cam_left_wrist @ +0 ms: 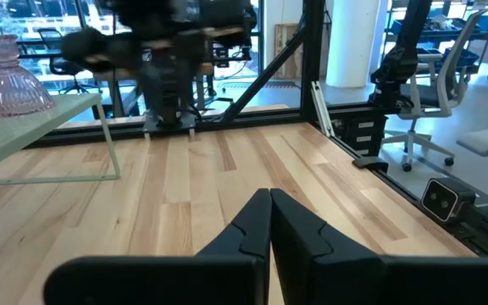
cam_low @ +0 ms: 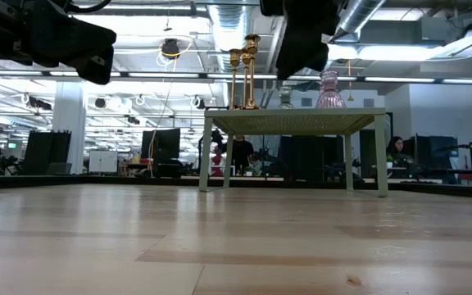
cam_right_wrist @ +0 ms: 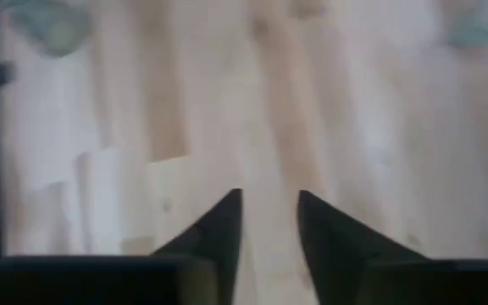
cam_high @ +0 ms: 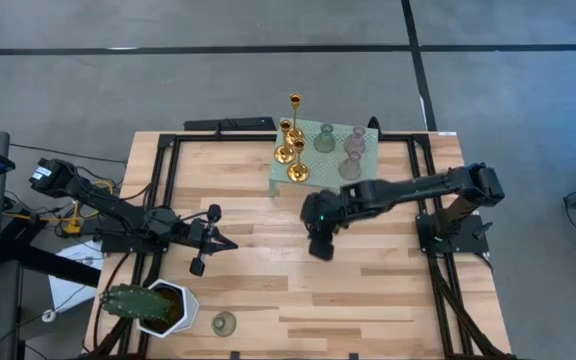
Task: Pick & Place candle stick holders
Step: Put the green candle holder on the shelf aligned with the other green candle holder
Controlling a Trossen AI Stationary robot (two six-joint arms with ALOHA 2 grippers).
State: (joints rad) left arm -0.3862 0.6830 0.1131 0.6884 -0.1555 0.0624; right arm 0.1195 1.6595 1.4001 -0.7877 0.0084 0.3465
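Three gold candle stick holders (cam_high: pixel 293 150), a pale green glassy one (cam_high: pixel 324 139) and two pinkish ones (cam_high: pixel 352 152) stand on the mint-green stand (cam_high: pixel 313 180) at the table's far middle. In the low view the gold ones (cam_low: pixel 244 74) and a pink one (cam_low: pixel 330 90) show on the stand top. Another pale green holder (cam_high: pixel 224 323) stands on the table near the front edge. My right gripper (cam_high: pixel 320 248) hangs open and empty over the table's middle, in front of the stand. My left gripper (cam_high: pixel 230 243) is shut and empty at the left middle.
A white pot with a green cactus (cam_high: pixel 153 305) stands at the near left corner, beside the lone green holder. Black frame rails (cam_high: pixel 163 170) run along the table's sides. Bare wood lies between the two grippers and toward the near right.
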